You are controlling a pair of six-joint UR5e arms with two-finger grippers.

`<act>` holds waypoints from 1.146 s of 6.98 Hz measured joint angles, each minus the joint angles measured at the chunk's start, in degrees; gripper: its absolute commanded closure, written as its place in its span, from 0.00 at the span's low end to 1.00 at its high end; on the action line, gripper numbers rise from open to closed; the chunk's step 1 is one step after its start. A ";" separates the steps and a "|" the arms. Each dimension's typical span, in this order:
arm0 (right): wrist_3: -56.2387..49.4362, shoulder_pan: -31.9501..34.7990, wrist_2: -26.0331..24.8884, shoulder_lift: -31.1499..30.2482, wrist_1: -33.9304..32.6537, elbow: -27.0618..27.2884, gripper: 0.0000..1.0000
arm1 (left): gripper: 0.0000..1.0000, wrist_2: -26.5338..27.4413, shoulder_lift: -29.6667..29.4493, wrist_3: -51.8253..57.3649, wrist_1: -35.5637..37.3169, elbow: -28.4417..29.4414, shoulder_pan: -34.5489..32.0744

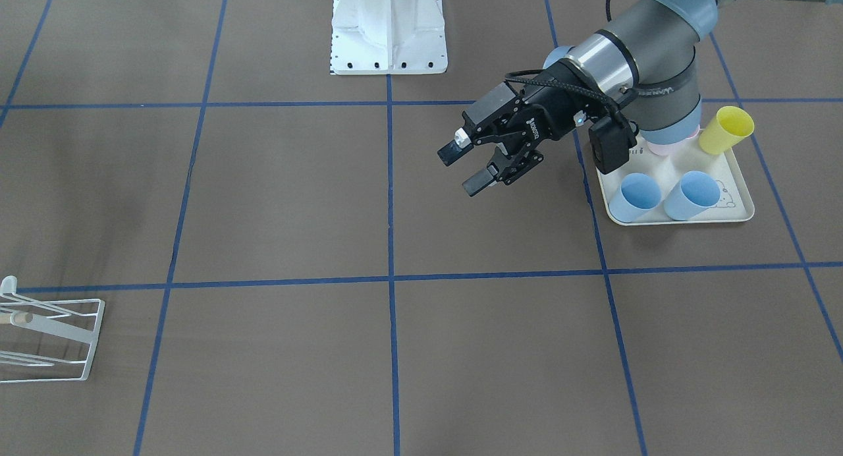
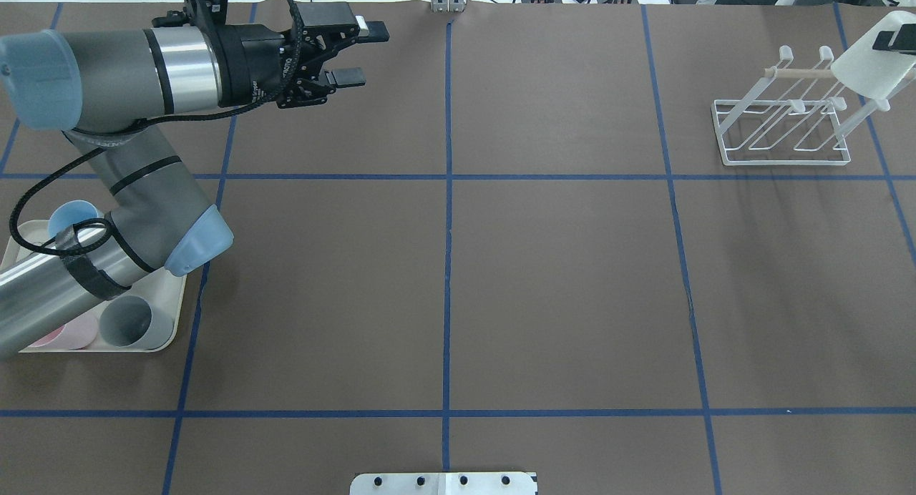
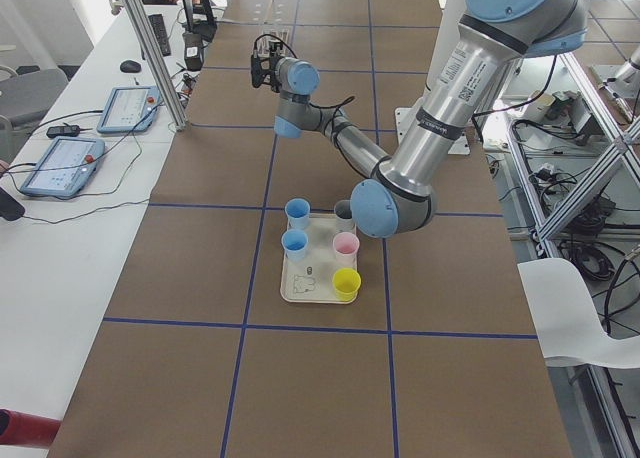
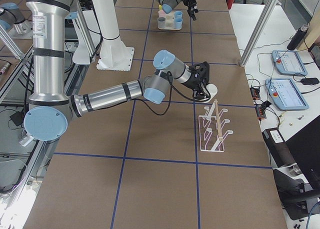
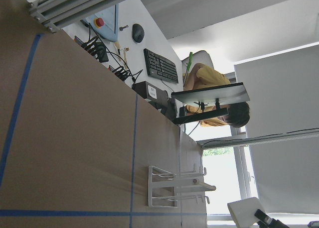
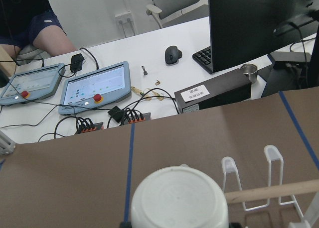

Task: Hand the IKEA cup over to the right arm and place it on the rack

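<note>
The IKEA cup (image 2: 866,69) is white and hangs tilted over the far right end of the rack (image 2: 783,123). My right gripper (image 4: 203,84) is shut on it. In the right wrist view the cup's round base (image 6: 178,200) fills the bottom, just left of the rack's wooden peg (image 6: 271,190). The rack (image 1: 53,337) is white wire with slanted bars and holds nothing. My left gripper (image 2: 351,51) hovers open and empty over the far left of the table, well away from the cup.
A cream tray (image 1: 678,220) under the left arm holds two blue cups (image 1: 635,196), a yellow cup (image 1: 724,130), and pink and grey ones. The white robot base (image 1: 388,34) stands at the table's edge. Tablets (image 6: 94,86) and cables lie on a desk beyond the rack.
</note>
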 measured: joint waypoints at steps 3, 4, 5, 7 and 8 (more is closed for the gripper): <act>-1.76 -4.48 -6.62 0.37 -0.96 -1.92 1.00 | 0.11 0.06 0.11 0.09 0.07 0.23 -0.04; -1.61 -5.81 -7.46 0.65 -0.83 -2.63 1.00 | 0.11 0.07 0.11 0.09 0.07 0.23 -0.04; -1.42 -7.20 -8.36 0.80 -0.71 -3.15 1.00 | 0.11 0.07 0.14 0.09 0.07 0.23 -0.04; -1.33 -8.30 -8.92 0.88 -0.59 -3.57 1.00 | 0.11 0.07 0.16 0.09 0.07 0.18 -0.04; -1.33 -8.50 -8.96 0.88 -0.57 -3.85 1.00 | 0.11 0.07 0.16 0.09 0.07 0.22 -0.04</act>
